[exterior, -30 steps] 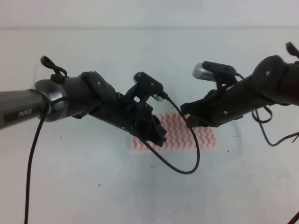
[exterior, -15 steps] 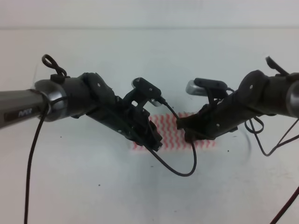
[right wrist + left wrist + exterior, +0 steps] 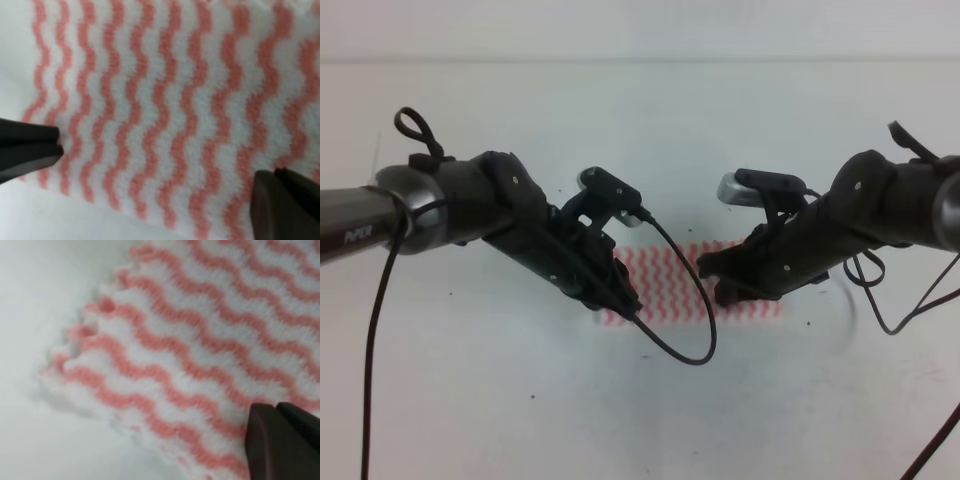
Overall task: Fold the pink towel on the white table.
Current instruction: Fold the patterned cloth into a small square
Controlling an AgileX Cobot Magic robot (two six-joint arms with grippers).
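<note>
Light in the exterior high view is bright, even and diffuse, washing the white table (image 3: 520,400) almost to a flat glow, with only faint, soft shadows under the arms. The picture is slightly soft and grainy. Both wrist views are close and blurred: the pink towel (image 3: 200,340) shows fuzzy stripes, its frayed edge melting into the table. The dark jaws at the frame edges are out of focus.

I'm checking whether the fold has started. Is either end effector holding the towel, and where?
Nothing is held. The right end effector is open over the pink towel; the left's state cannot be told.
</note>
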